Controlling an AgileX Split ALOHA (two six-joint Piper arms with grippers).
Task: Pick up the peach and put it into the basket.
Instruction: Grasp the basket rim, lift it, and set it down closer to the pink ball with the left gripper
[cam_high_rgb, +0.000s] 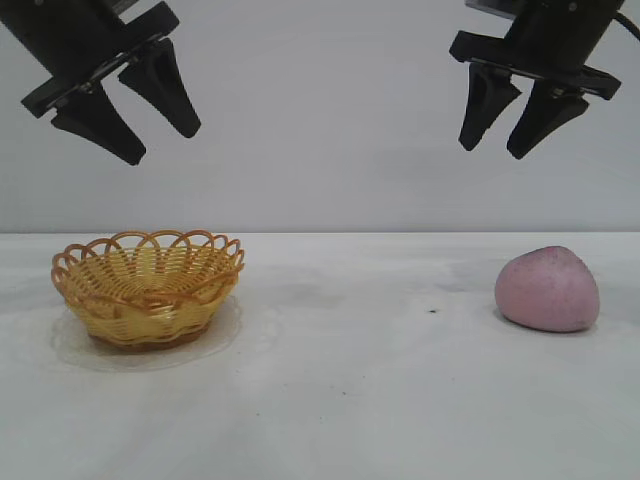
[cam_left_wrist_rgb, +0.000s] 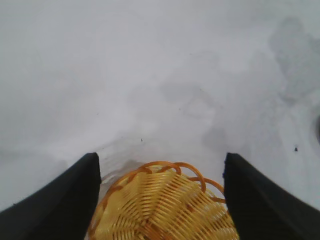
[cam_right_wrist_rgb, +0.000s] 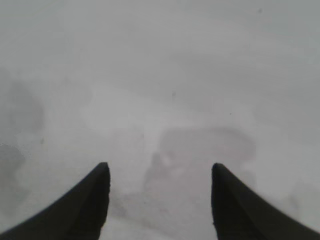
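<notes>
The dusty pink peach (cam_high_rgb: 548, 289) rests on the white table at the right, apart from everything. At the left stands the yellow woven basket (cam_high_rgb: 148, 287) with an orange looped rim, nothing inside it. My right gripper (cam_high_rgb: 493, 151) hangs high above the table, a little left of the peach, open and empty. High over the basket my left gripper (cam_high_rgb: 162, 148) is open and empty too. The left wrist view shows the basket (cam_left_wrist_rgb: 165, 205) between its black fingers (cam_left_wrist_rgb: 65, 200). Only bare table shows between the fingers (cam_right_wrist_rgb: 85, 205) in the right wrist view; the peach is out of that view.
The white table (cam_high_rgb: 360, 380) stretches between basket and peach with faint smudges and a small dark speck (cam_high_rgb: 432, 310). A plain grey wall stands behind.
</notes>
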